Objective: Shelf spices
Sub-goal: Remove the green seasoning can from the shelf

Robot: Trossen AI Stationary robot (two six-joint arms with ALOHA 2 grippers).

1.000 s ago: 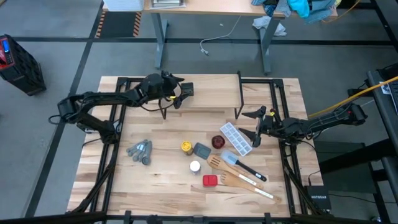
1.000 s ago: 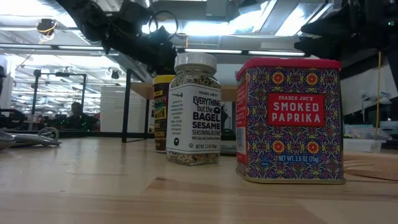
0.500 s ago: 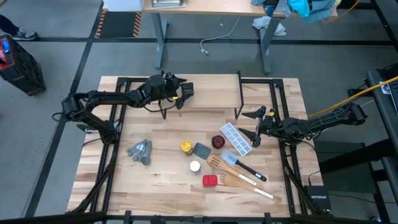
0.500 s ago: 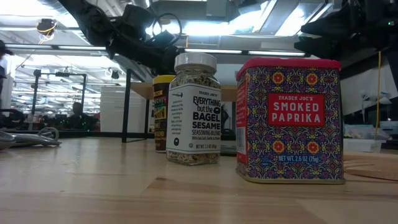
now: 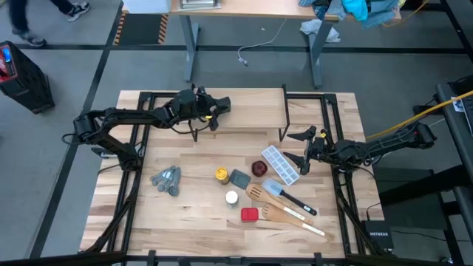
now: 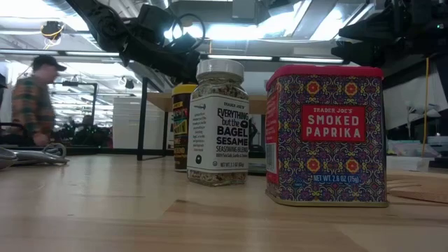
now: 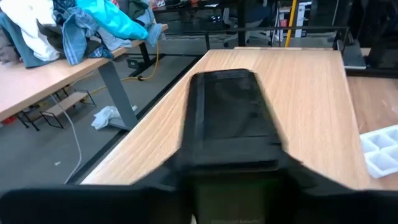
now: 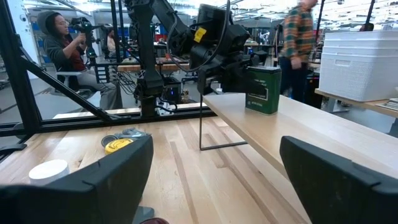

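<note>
Since a second ago the left arm has slid a little along the low shelf with the light wooden top board and thin black legs (image 5: 255, 117), bringing the left gripper (image 5: 212, 111) closer to the dark green square tin (image 5: 222, 106). A person in a plaid shirt (image 6: 33, 98) has walked into the room behind.

That tin stands upright on the board near its left end, a short way in from the end edge and the long edges. Beyond it, the board runs on as open wood to the far end. The tin sits directly ahead of the left gripper, at its fingertips. I cannot tell whether the fingers are clamped on it or only beside it.

On the large wooden tabletop (image 5: 192, 214) in front of the shelf, the yellow-lidded amber jar (image 5: 221, 174) is just beside a grey-blue square tin (image 5: 239, 178). The white-capped jar (image 5: 231, 197) and the red square tin (image 5: 249, 214) are nearer the front edge.

The right gripper (image 5: 301, 151) waits with fingers wide apart just right of a clear ice-cube tray (image 5: 281, 164).
</note>
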